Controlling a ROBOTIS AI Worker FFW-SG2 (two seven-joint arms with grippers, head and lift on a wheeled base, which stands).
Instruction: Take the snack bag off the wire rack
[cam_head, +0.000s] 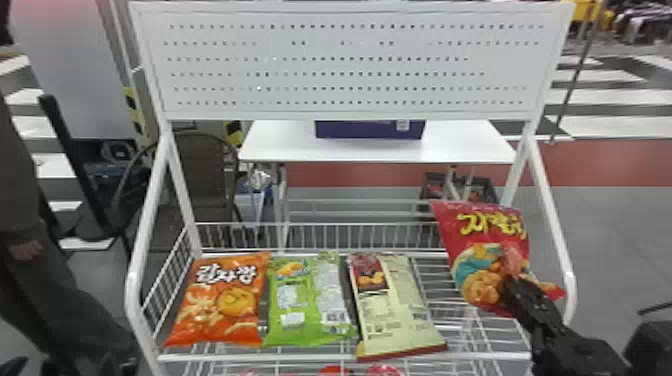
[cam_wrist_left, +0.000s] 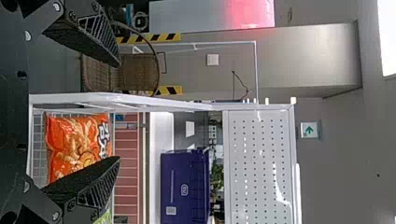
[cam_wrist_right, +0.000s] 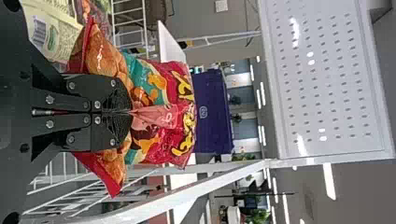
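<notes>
1. The right gripper (cam_head: 510, 287) has its 2 jaws clenched on a pinched fold in the face of the red snack bag (cam_head: 480, 235).
2. That snack bag is held at the right end of the wire rack (cam_head: 250, 358), roughly upright and a bit tilted, its printed front toward the robot. I can't tell whether its bottom edge touches the wires.
3. The left gripper (cam_wrist_left: 120, 112) faces the rack's left end, its 2 jaws parted wide with nothing between them.
4. On the rack lie 3 more bags in 1 row: the orange bag (cam_head: 215, 310) at the left, the green bag (cam_head: 310, 300) just beside it, then the cream bag (cam_head: 390, 310), nearest the red 1.
5. Above the rack stands a white perforated panel (cam_head: 350, 65).
6. Behind it, 1 blue box (cam_head: 370, 130) sits on a white table (cam_head: 290, 145).
</notes>
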